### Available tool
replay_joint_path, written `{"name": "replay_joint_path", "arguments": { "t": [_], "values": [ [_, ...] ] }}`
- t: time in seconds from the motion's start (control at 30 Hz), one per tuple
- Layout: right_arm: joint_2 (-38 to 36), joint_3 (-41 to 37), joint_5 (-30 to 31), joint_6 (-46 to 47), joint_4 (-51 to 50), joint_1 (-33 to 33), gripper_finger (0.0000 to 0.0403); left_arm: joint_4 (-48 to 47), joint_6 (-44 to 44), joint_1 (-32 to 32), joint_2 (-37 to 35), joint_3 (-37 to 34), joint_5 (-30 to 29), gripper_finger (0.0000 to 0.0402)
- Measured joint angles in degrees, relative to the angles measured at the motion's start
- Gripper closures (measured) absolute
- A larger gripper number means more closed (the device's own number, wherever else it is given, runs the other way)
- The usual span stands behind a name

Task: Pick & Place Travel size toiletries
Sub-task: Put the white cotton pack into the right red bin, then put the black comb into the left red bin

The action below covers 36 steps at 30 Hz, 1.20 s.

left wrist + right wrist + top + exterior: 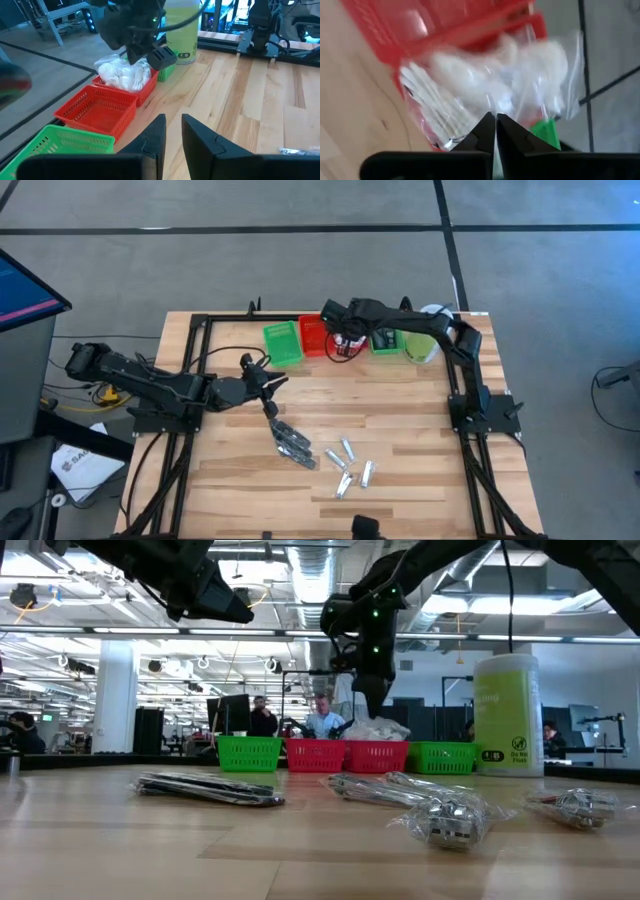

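The right gripper, fingers pressed together, is being held over the white packets lying in a far red tray. The left gripper, narrowly parted and empty, is being held mid-table.

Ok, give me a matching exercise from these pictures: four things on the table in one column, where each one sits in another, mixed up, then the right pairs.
Things:
1. white packets
2. silver tubes
3. tall pale green cylinder
4. right gripper

Places:
A. loose on the bare wood, near the table's front edge
B. piled in a red tray
C. standing at the far right end of the row of trays
D. above the red tray that holds the packets

Pairs: 1-B, 2-A, 3-C, 4-D
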Motion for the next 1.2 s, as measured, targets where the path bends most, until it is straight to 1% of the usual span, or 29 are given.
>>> {"name": "replay_joint_path", "arguments": {
  "t": [0.1, 0.17, 0.27, 0.47, 0.57, 0.73, 0.8, 0.9, 0.97, 1.1, 1.2],
  "values": [
    [-0.1, 0.0, -2.1, 2.0, -0.6, -1.1, 0.0375, 0.0, 0.0, 0.0, 0.0, 0.0, 0.0, 0.0349],
    [-0.3, 0.0, -4.8, 2.1, -0.7, -1.6, 0.0358, 0.0, 0.0, 0.0, 0.0, 0.0, 0.0, 0.0349],
    [-0.6, 0.1, -6.9, 1.8, -0.2, -1.4, 0.0327, 0.0, 0.0, 0.0, 0.0, 0.0, 0.0, 0.0349],
    [-0.6, 0.0, -7.2, -0.3, 1.1, -0.5, 0.0252, 0.1, 0.0, 0.0, 0.0, 0.0, 0.0, 0.0349],
    [-1.7, 0.1, -7.3, -0.5, 1.6, -0.2, 0.0213, 0.1, 0.0, 0.0, 0.0, 0.0, 0.0, 0.0349],
    [-2.6, 0.1, -7.6, 0.0, 1.8, -0.2, 0.0167, 0.1, 0.0, 0.0, 0.0, 0.0, 0.0, 0.0349],
    [-2.8, 0.1, -7.6, 1.0, 1.5, 0.1, 0.0159, 0.1, 0.0, 0.0, 0.0, 0.0, 0.0, 0.0349],
    [-3.7, 0.1, -8.8, 2.4, 0.0, 1.3, 0.0159, 0.1, 0.0, 0.0, 0.0, 0.0, 0.0, 0.0349],
    [-4.0, 0.2, -11.8, 3.2, -0.1, 2.7, 0.0163, 0.1, 0.0, 0.0, 0.0, 0.0, 0.0, 0.0349],
    [-6.0, 0.2, -20.5, 5.1, -0.4, 6.2, 0.0176, 0.0, 0.0, -0.1, 0.0, 0.0, 0.3, 0.0349],
    [-6.8, 0.2, -26.0, 7.0, -0.7, 10.0, 0.0188, 0.0, 0.0, -0.1, 0.0, 0.0, 4.7, 0.0349]
  ]
}}
